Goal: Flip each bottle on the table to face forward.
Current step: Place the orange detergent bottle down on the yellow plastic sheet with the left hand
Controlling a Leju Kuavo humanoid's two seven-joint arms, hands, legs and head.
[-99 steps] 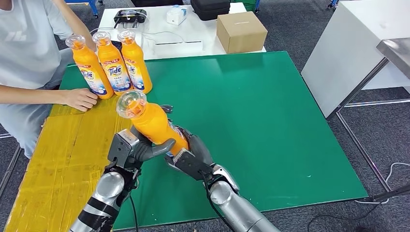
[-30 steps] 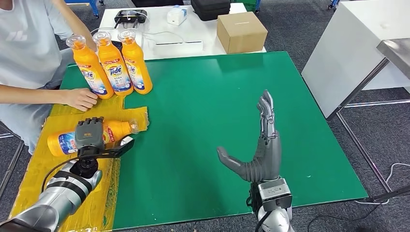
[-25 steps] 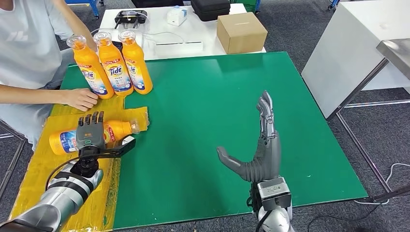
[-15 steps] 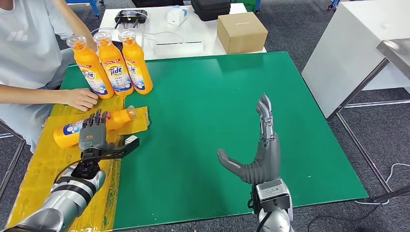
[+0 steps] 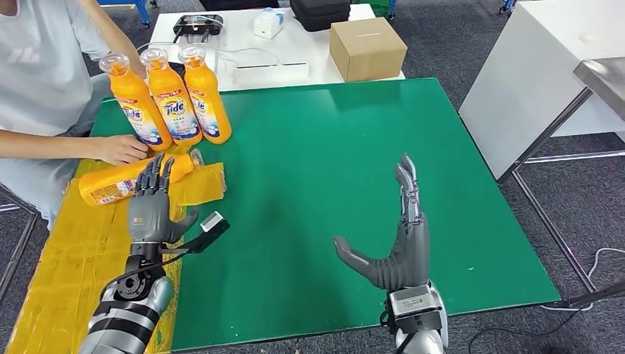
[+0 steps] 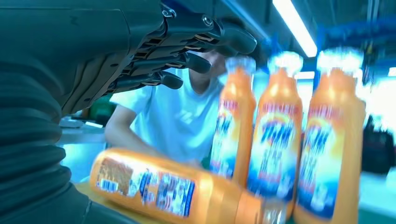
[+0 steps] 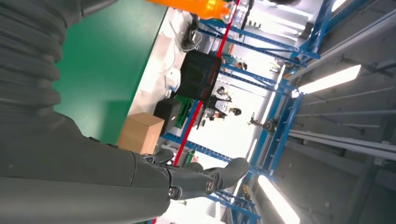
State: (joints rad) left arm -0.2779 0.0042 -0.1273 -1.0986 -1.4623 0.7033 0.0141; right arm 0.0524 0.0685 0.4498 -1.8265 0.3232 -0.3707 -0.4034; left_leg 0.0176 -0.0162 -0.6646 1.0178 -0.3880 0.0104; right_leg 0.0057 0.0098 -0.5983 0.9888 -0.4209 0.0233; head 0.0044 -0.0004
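Three orange Tide bottles (image 5: 175, 96) stand upright in a row at the table's far left, labels facing me; the left wrist view shows them close (image 6: 280, 140). A fourth orange bottle (image 5: 121, 181) lies on its side on the yellow mat, cap toward the green mat, seen near in the left wrist view (image 6: 177, 191). My left hand (image 5: 151, 210) hovers just in front of it, fingers spread, holding nothing. My right hand (image 5: 402, 236) stands upright over the green mat's near middle, fingers straight, thumb out, empty. A person's hand (image 5: 121, 150) rests beside the lying bottle.
A seated person (image 5: 44, 81) is at the far left. Behind the green mat (image 5: 354, 147) a white table holds a cardboard box (image 5: 366, 48), a dark case (image 5: 319, 11) and small devices. The yellow mat (image 5: 81, 251) covers the table's left side. A white cabinet (image 5: 538, 66) stands at right.
The bottle held by both hands now lies on the yellow mat. My left hand has let it go and pulled back toward me; the bottle rolled away. My right hand rose and moved right.
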